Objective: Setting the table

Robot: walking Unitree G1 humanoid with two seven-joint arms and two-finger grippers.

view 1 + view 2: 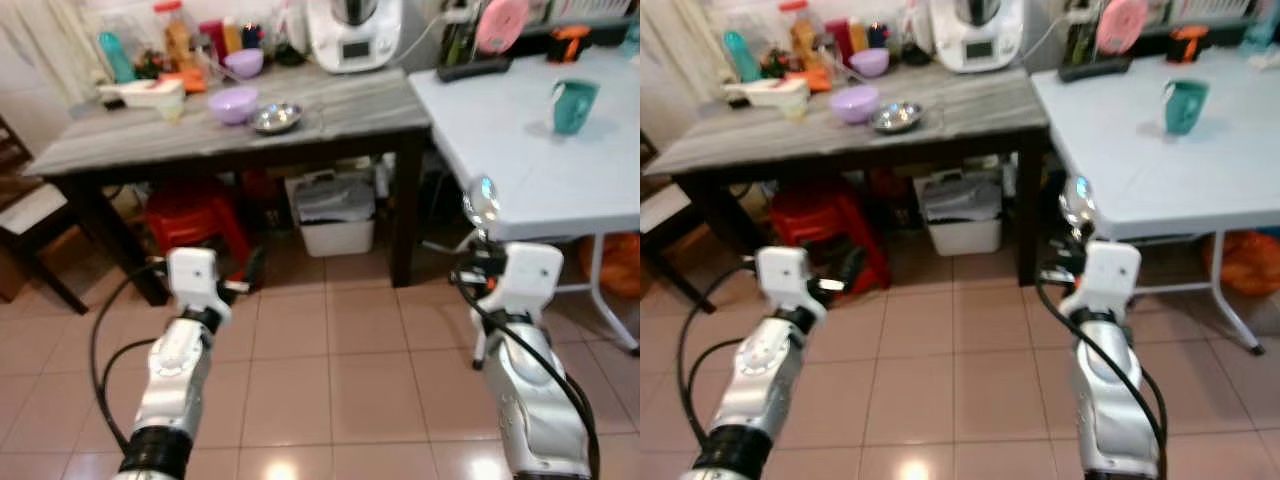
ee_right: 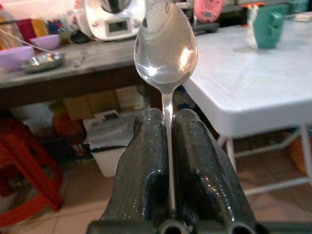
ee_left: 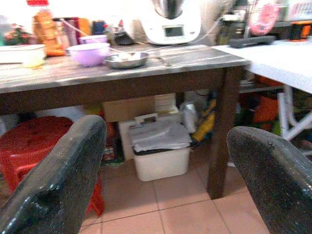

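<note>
Steel spoon [image 2: 165, 46], one, pinched by its handle between my right gripper [image 2: 168, 146] jaws, bowl standing clear above fingertips, just short of white worktop [image 1: 540, 160] edge. I count two worktops: white one carrying one teal mug [image 1: 574, 105]; dark wooden worktop [image 1: 340, 110] carrying two purple bowls [image 1: 234, 103] and one steel dish [image 1: 275, 118]. Left gripper [image 3: 165, 170] jaws wide apart, holding nothing, facing white bin under dark table.
</note>
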